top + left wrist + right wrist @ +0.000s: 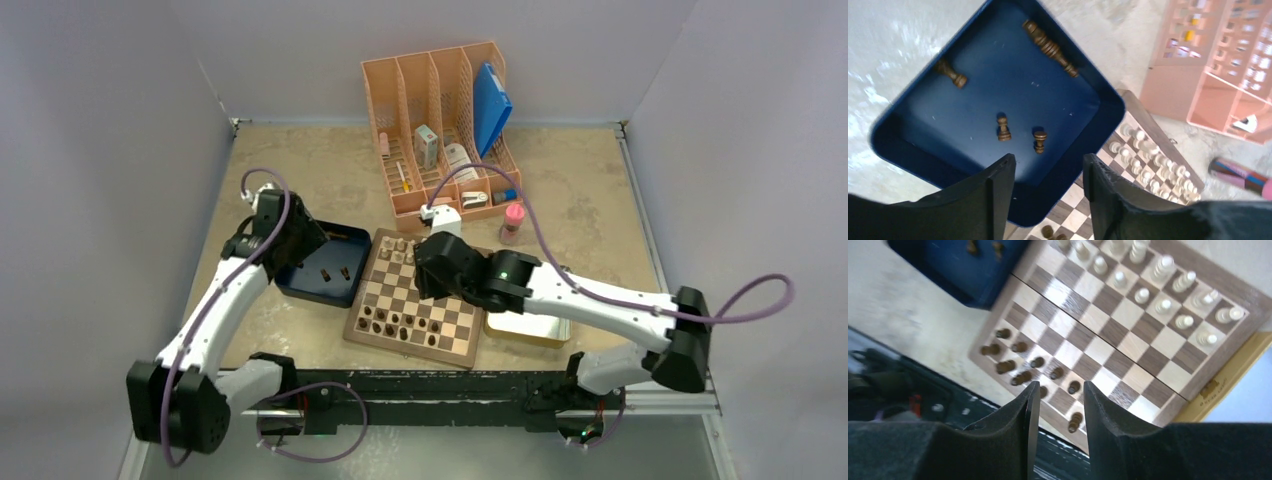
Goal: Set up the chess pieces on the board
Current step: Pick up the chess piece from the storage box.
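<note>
I am holding the left gripper [1048, 160] over the tray [998, 65], which is sitting just beside the board's [1128, 347] left edge. Its jaws are standing wide apart with nothing between them. In the tray I am counting two dark pieces [1003, 127] close together, one lying alone farther from the board, and a line that is looking like two more lying end to end, though I cannot tell for sure.

The right gripper [1061, 390] is hanging over the board, its jaws parted and gripping nothing. On the board's two near rows I am counting about ten dark pieces, all of them standing upright. At the board's far side eight pale pieces [1143, 294] are standing in one row, with six more showing behind them and the rest cut off.

A tin [1228, 385] is sitting beside the board's right edge; its small print is too blurred to read. Beyond the board a four-slot organizer [440, 120] is standing, its labels unreadable.
</note>
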